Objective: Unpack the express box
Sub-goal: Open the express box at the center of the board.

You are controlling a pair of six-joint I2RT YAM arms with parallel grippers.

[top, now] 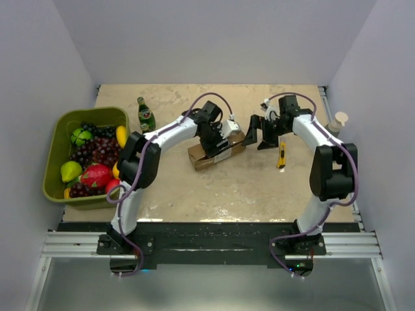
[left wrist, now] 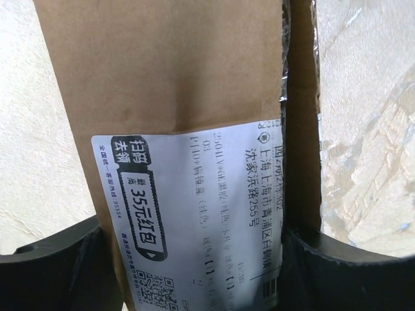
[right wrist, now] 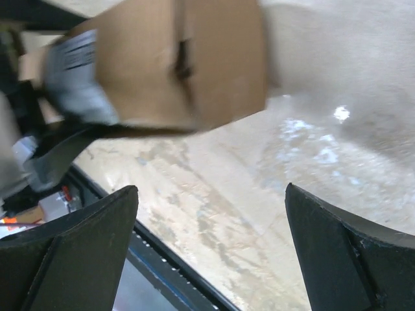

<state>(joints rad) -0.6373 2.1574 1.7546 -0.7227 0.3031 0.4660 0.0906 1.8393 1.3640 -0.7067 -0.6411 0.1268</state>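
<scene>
Beige desk (top: 259,188) carries the box (top: 209,157) at mid-frame, its seam cut open, left gripper (left wrist: 194,246) gripping it, right gripper (right wrist: 211,246) spread empty beside its end: unpacking looks barely begun.

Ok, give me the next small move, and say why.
Probably keep the left gripper closed on the express box: it grips the box's sides. The right gripper hangs open off the box's end, so keeping the box pinned seems sensible.

Express box (top: 214,154): one was counted, frame centre.
Yellow utility knife (top: 281,155): one, right of centre.
Green bottle (top: 146,115): one, upper left.
Green bin (top: 97,111): one, left.
Arms: two, left arm (top: 162,133) and right arm (top: 318,139).
</scene>
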